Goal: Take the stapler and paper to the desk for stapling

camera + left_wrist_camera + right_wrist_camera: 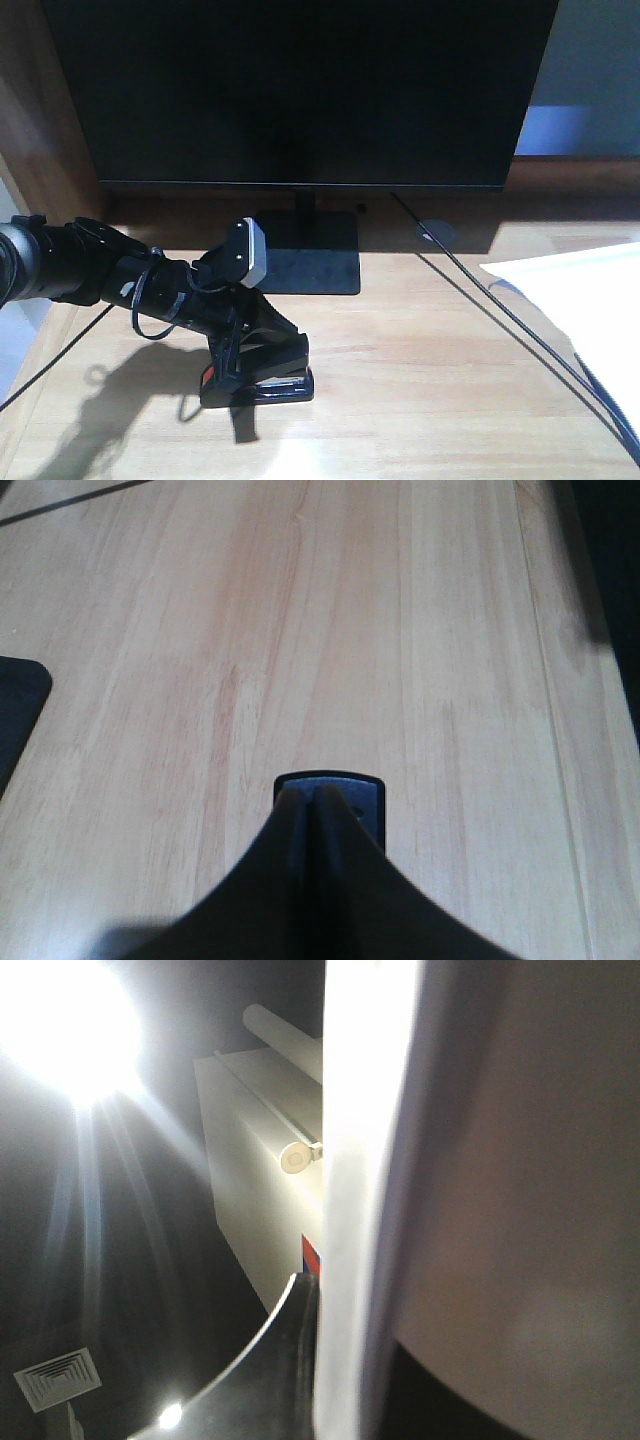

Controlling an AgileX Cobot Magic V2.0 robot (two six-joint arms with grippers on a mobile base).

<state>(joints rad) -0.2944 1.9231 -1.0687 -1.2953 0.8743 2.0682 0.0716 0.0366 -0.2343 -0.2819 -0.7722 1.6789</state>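
Note:
The black stapler [262, 383] lies on the light wood desk [420, 400] in front of the monitor, an orange-red patch showing at its left end. My left gripper [250, 352] points down onto it, shut. In the left wrist view the two fingers [298, 825] meet with nothing between them, and the stapler's end [368, 798] pokes out beyond their tips. The white paper [590, 300] hangs over the desk's right side. My right gripper [340, 1310] is shut on the paper [348, 1160], seen edge-on beside one dark finger [290, 1360]; the arm is out of the front view.
A black monitor [300, 90] fills the back, its flat stand base [305, 265] just behind the stapler. A thin black cable [500, 310] runs diagonally across the desk to the right front. A wooden side panel [40, 120] rises at the left.

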